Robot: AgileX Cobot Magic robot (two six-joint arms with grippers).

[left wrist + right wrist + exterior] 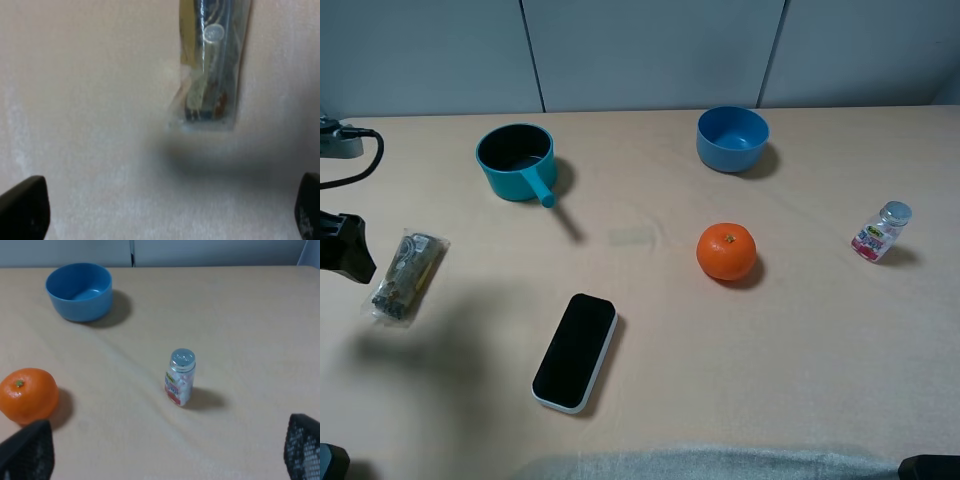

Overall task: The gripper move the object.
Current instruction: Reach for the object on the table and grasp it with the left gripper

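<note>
Packet: the clear crinkly packet (410, 275) lies flat on the surface (720, 350) near its left edge, well apart from the phone (576, 351).
Left pincer: the left pincer (165, 212) is spread wide and holds nothing — the packet sits ahead of its tips, not between them, and off toward one finger.
Right pincer: the right pincer (160, 450) is likewise spread and empty, well back from the bottle (179, 377).
Aim risk: closing from this offset could catch only a crinkled edge, so the packet twists or slides away.
Grip risk: thin slick film lying flat — the tips may skate over it, or it slips out on lifting.
Depth risk: descending too far jams the tips against the surface.
</note>
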